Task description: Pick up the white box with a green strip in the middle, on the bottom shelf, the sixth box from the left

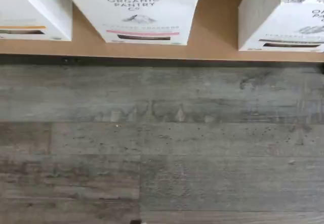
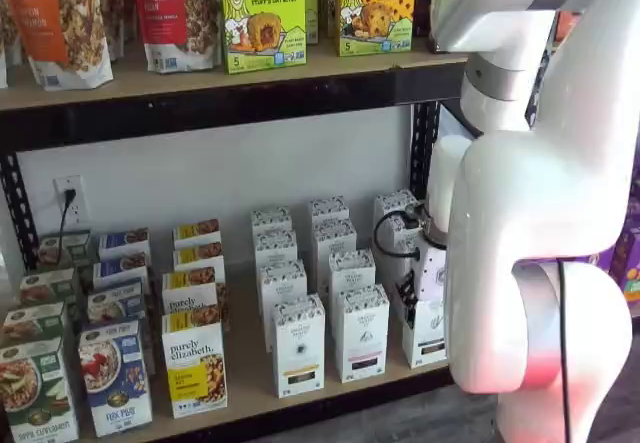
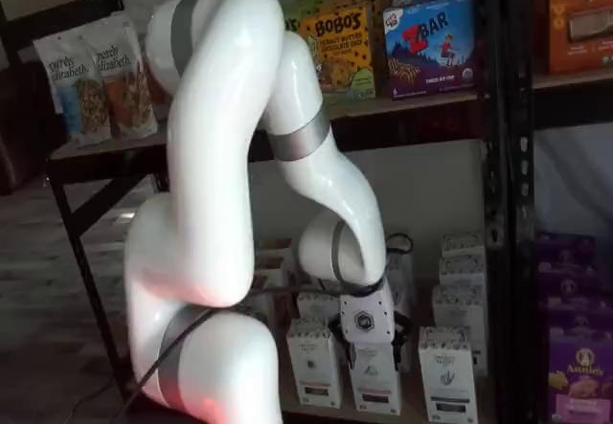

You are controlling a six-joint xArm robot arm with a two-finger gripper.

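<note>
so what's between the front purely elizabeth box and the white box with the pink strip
One tall white carton with a patterned top stands there on the bottom shelf, apart from both; a shelf view shows it.

Two yellow Bobo's oat bar boxes (image 2: 262,15) are standing on the upper shelf, beside purely elizabeth granola bags (image 2: 62,18). A blue Zbar box (image 3: 431,36) is sitting near them. Grey wood-plank flooring (image 1: 162,148) is stretching out below. Purple cartons (image 3: 575,367) are lining a neighbouring rack.
</note>
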